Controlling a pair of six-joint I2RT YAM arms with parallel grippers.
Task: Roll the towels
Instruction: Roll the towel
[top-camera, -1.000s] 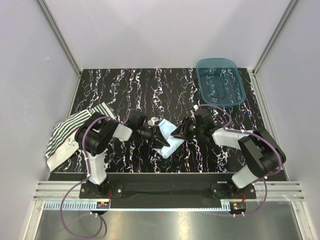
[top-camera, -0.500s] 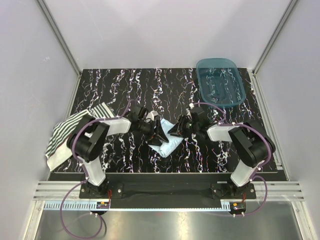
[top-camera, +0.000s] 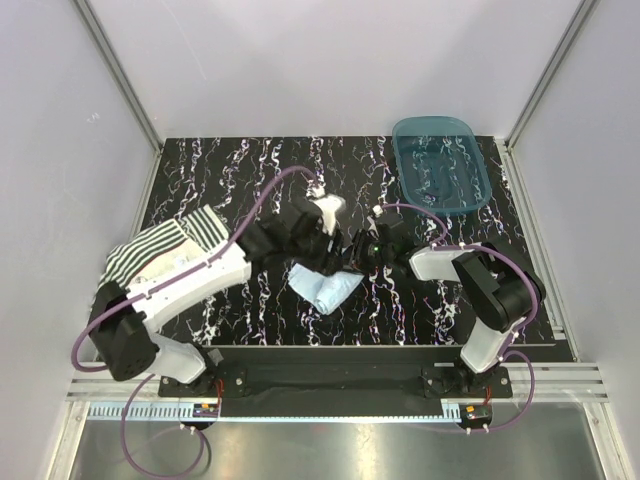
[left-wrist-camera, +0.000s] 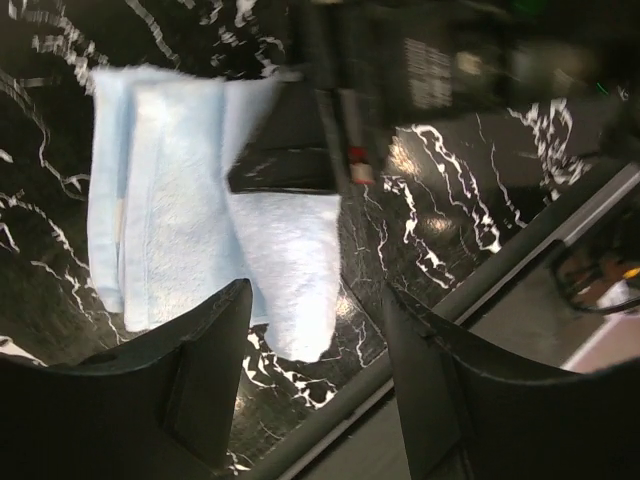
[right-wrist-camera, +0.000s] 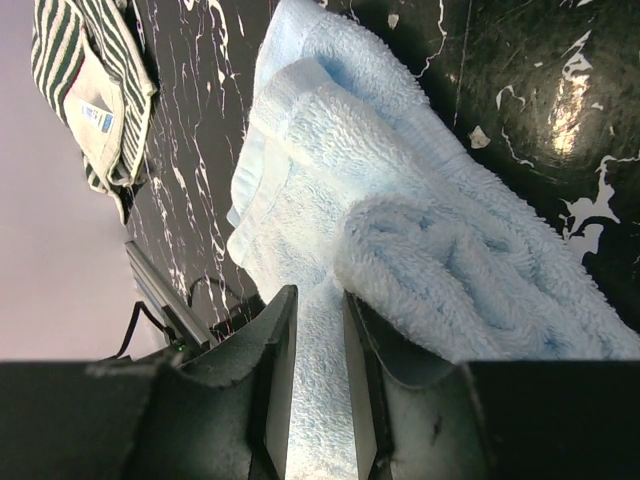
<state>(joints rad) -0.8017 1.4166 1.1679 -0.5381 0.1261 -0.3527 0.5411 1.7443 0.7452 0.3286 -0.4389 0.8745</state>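
Fingers (left-wrist-camera: 215, 370) of the left gripper (left-wrist-camera: 315, 290) stand spread apart with nothing between them, hanging well above the light blue towel (top-camera: 325, 288). From where I stand, the right gripper (right-wrist-camera: 318, 295) has its jaws drawn narrow, and a strip of that same towel runs between its fingers (right-wrist-camera: 275, 340), so it looks pinched on the cloth.

Both grippers meet nose to nose over the middle of the black, white-veined table (top-camera: 220, 170), at the far edge of the blue towel. The left arm reaches in a long diagonal from its base, while the right arm is bent back on itself.

That towel lies folded in long layers, and the right wrist view shows one end curled up into a thick, soft roll beside the flatter folds.

Over at the table's left edge lies the striped towel (top-camera: 140, 255), green and white, loosely bunched with a pale band showing, well apart from the blue one. A translucent teal tub (top-camera: 432, 120) sits in the far right corner.
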